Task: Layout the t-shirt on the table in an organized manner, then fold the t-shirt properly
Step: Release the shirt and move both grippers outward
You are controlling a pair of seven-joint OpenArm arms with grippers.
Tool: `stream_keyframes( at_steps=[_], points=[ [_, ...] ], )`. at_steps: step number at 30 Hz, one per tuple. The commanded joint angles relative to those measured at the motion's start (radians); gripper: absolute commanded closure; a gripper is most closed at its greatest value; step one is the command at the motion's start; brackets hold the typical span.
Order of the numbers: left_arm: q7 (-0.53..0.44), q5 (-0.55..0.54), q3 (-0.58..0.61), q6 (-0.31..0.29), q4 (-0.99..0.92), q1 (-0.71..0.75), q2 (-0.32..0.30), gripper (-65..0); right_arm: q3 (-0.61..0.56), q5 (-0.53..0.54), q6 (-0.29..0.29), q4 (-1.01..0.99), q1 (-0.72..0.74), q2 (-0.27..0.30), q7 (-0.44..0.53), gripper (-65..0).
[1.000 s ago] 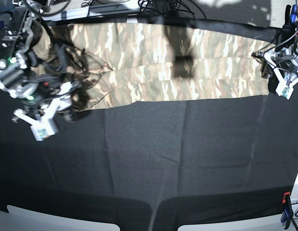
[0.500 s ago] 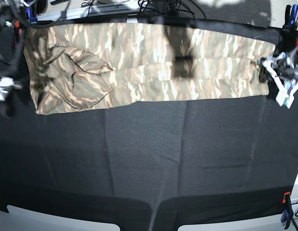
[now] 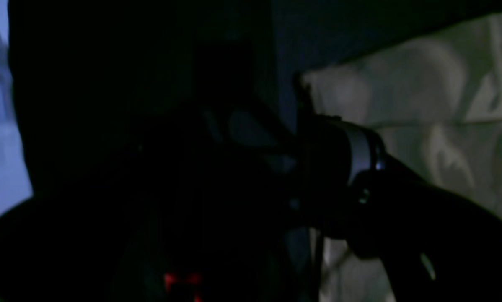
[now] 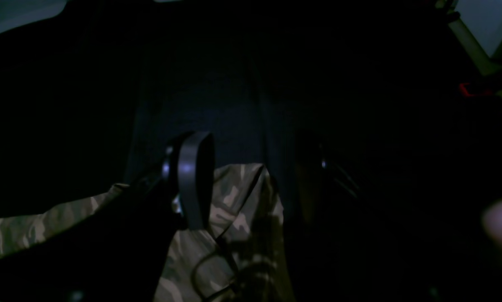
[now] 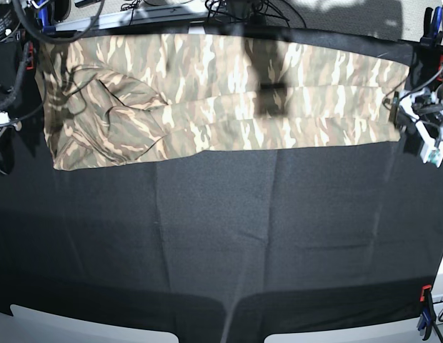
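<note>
The camouflage t-shirt (image 5: pixel 221 93) lies folded into a long strip across the far part of the black-clothed table (image 5: pixel 221 243), with a sleeve bunched at its left end (image 5: pixel 111 118). My left gripper (image 5: pixel 420 132) hovers just off the shirt's right edge. In the dim left wrist view its jaws (image 3: pixel 288 151) stand apart with no cloth between them, one grey pad (image 3: pixel 360 155) showing in front of the shirt corner (image 3: pixel 423 105). My right gripper (image 4: pixel 255 176) is open above the shirt's end (image 4: pixel 234 209). In the base view only a bit of that arm (image 5: pixel 0 139) shows at the left edge.
Cables and equipment (image 5: pixel 229 8) crowd the back edge. Clamps sit at the front right corner (image 5: pixel 424 314), the back right (image 5: pixel 430 18) and the back left (image 5: pixel 41 11). A dark shadow (image 5: pixel 268 89) crosses the shirt's middle. The table's white front edge (image 5: pixel 78 325) shows below.
My right arm has pulled back from the shirt's left end to the table's left edge, uncovering the sleeve. My left gripper has let go and shifted slightly right of the shirt's edge.
</note>
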Motion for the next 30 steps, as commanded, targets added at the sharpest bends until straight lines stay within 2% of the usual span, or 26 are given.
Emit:
stream_keyframes(
  at_steps=[1,3,6,8,13,15,18,19,22,25,27,30],
  points=[
    [-0.013,-0.044,-0.011,-0.009,0.017,-0.014,-0.03,-45.5,0.001,0.026,0.008,0.017,0.005,0.017,0.027,-30.4],
    [0.018,-0.173,-0.011,-0.048,0.017,-0.019,-0.05,-45.4,0.001,0.026,0.008,0.017,0.005,0.018,0.027,-30.4],
    [0.064,-0.43,-0.011,-0.135,0.017,-0.034,-0.082,-45.1,0.001,0.026,0.008,0.017,0.005,0.017,0.027,-30.4],
    [0.091,-0.527,-0.012,-0.187,0.017,-0.054,-0.086,-45.1,0.001,0.025,0.008,0.017,0.005,0.017,0.027,-30.4],
    [0.111,-0.538,-0.013,-0.202,0.007,-0.091,-0.087,-45.1,0.001,0.053,0.013,0.017,-0.023,0.013,0.026,-30.3],
    [0.112,-0.548,-0.013,-0.201,-0.016,-0.103,-0.086,-45.1,0.001,0.092,0.051,0.017,-0.056,0.002,0.027,-30.3],
    [0.117,-0.605,-0.027,-0.204,-0.07,-0.108,-0.086,-45.1,0.001,0.112,0.066,0.018,-0.108,-0.015,0.027,-30.3],
    [0.127,-0.636,-0.04,-0.216,-0.093,-0.108,-0.086,-45.0,0.001,0.111,0.066,0.018,-0.125,-0.02,0.027,-30.3],
    [0.178,-0.787,-0.096,-0.298,-0.17,-0.108,-0.086,-45.0,0.001,0.126,0.066,0.018,-0.177,-0.047,0.027,-30.3],
    [0.234,-0.909,-0.153,-0.364,-0.235,-0.107,-0.077,-45.0,0.001,0.212,0.066,0.018,-0.235,-0.08,0.027,-30.3],
    [0.246,-0.936,-0.178,-0.374,-0.267,-0.107,-0.074,-45.0,0.001,0.264,0.066,0.018,-0.273,-0.106,0.026,-30.3],
    [0.248,-0.931,-0.182,-0.379,-0.309,-0.106,-0.074,-45.0,0.001,0.272,0.066,0.022,-0.32,-0.142,0.024,-30.3]
  ],
)
